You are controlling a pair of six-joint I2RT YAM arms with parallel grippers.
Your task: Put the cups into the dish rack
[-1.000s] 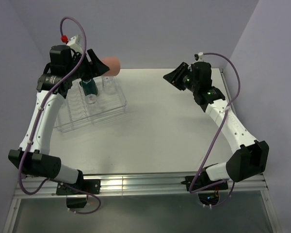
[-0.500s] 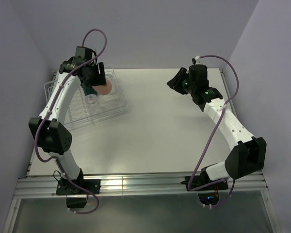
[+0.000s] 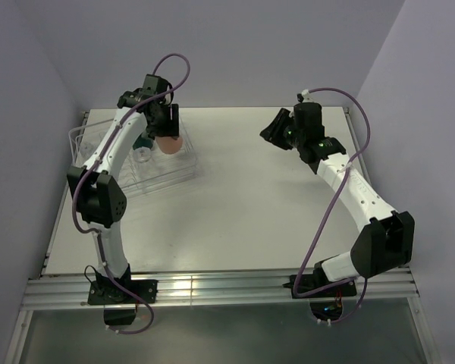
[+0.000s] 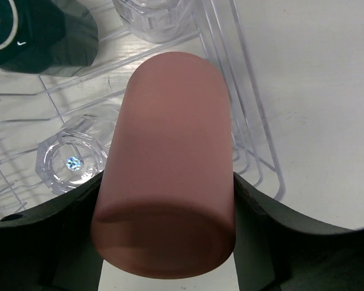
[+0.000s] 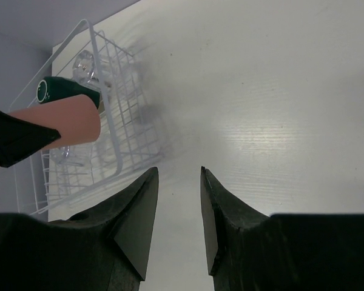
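Note:
My left gripper (image 4: 168, 203) is shut on the salmon-pink cup (image 4: 170, 139), its base toward the wrist camera and its far end pointing down at the dish rack (image 4: 255, 127). From above, the pink cup (image 3: 167, 143) hangs over the right part of the clear rack (image 3: 98, 178). Inside the rack lie a dark green mug (image 4: 39, 36) and two clear tumblers, one (image 4: 73, 163) left of the pink cup and another (image 4: 155, 18) beyond it. My right gripper (image 5: 179, 171) is open with nothing in it, above the bare table far to the rack's right.
The rack (image 5: 112, 151) stands at the table's back left, near the left wall. The right arm (image 3: 349, 186) reaches along the right side. The purple back wall is close behind the rack.
The left arm has swung right and stretched out over the rack, turning the pink cup from sideways to pointing down. The right gripper shifted only slightly.

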